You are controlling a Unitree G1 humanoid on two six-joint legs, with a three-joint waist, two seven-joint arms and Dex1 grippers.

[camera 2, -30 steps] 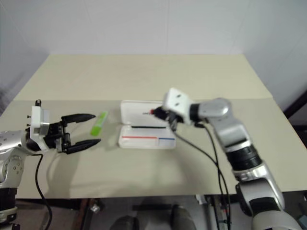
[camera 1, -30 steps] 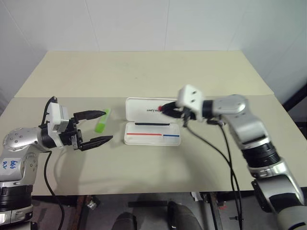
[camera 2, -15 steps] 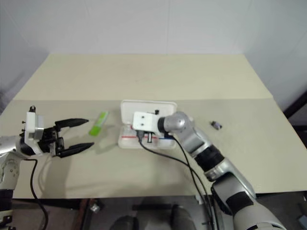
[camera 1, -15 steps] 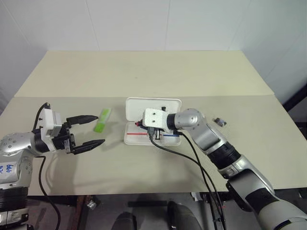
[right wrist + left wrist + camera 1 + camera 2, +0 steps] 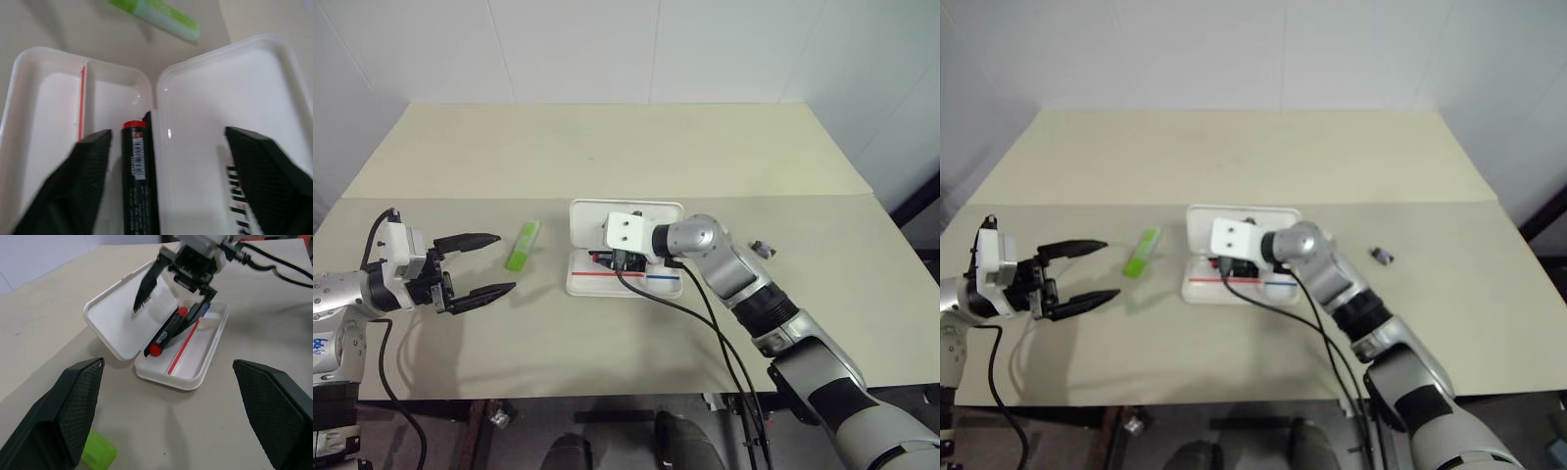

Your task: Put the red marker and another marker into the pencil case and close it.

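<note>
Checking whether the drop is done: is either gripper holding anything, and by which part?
Nothing is held. The red marker lies in the pencil case; both grippers are open.

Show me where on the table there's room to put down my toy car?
Bare tabletop lies behind the pencil case, and along the front edge. It's crowded between the left gripper, the green marker and the case, where the right gripper hangs.

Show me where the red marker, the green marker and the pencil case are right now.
red marker point(image 5: 167, 333), left wrist view, middle of its dark barrel.
green marker point(image 5: 522, 245), left eye view, middle of its body.
pencil case point(image 5: 597, 219), left eye view, bare part of the open lid.
</note>
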